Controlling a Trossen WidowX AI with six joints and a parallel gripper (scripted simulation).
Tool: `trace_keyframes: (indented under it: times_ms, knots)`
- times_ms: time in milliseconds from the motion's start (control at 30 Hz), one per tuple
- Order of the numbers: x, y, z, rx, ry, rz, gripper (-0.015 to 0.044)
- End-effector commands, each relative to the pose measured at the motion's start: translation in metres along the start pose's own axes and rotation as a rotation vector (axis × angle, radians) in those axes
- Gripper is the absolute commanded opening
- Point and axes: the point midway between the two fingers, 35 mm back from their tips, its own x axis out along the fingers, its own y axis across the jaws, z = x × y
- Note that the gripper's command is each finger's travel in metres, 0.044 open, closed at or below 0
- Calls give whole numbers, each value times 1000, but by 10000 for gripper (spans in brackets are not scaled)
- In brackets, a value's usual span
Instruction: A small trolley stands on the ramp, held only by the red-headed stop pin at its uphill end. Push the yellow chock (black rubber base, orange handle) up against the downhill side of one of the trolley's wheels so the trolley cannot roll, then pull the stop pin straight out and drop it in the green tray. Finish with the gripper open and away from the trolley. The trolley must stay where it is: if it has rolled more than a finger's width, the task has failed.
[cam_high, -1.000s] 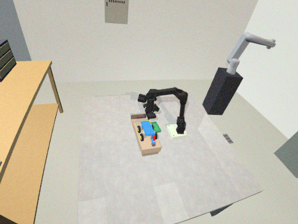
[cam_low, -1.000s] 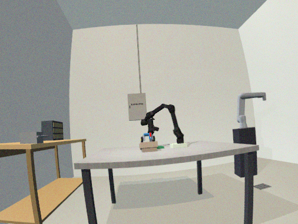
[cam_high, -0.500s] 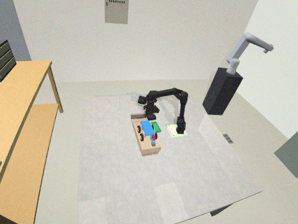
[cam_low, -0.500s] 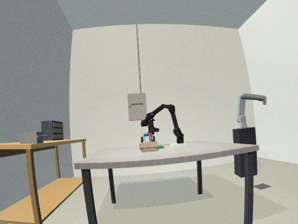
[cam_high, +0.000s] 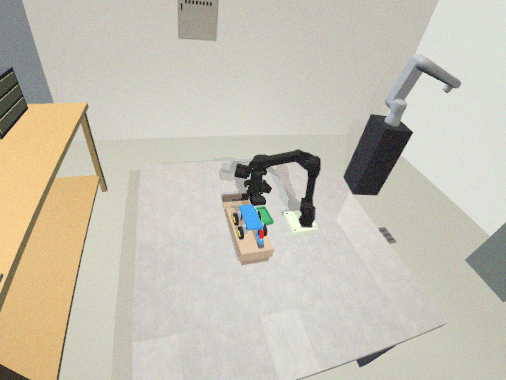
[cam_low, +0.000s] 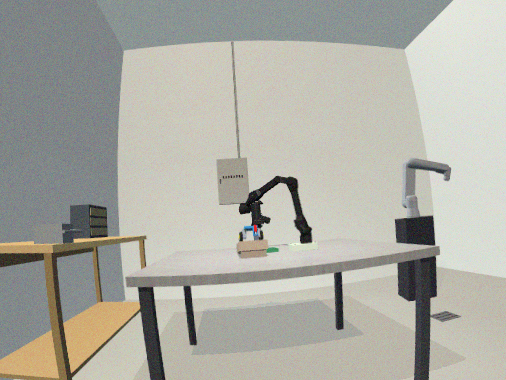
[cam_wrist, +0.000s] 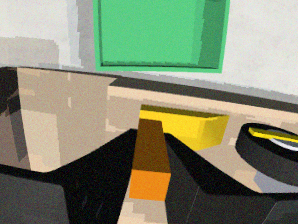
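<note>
Gripper (cam_high: 258, 200) (cam_wrist: 149, 137): is clamping the chock's orange handle (cam_wrist: 150, 184).
Yellow chock (cam_wrist: 182, 129): is sitting just beyond the handle, toward one o'clock.
Wheel (cam_wrist: 270, 150): is standing at three o'clock from the chock, a gap showing between.
Green tray (cam_high: 265, 215) (cam_low: 272, 250) (cam_wrist: 161, 35): is lying farthest, at twelve o'clock, beyond the ramp (cam_high: 256, 246) (cam_low: 252, 248) (cam_wrist: 125, 117).
</note>
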Motion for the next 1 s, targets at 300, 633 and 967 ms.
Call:
trace_keyframes:
  times_ms: [300, 633, 967]
  knots:
    - [0, -13, 0, 5, -1, -6, 0]
    - [-1, -14, -1, 1, 0, -1, 0]
    - [-1, -14, -1, 1, 0, -1, 157]
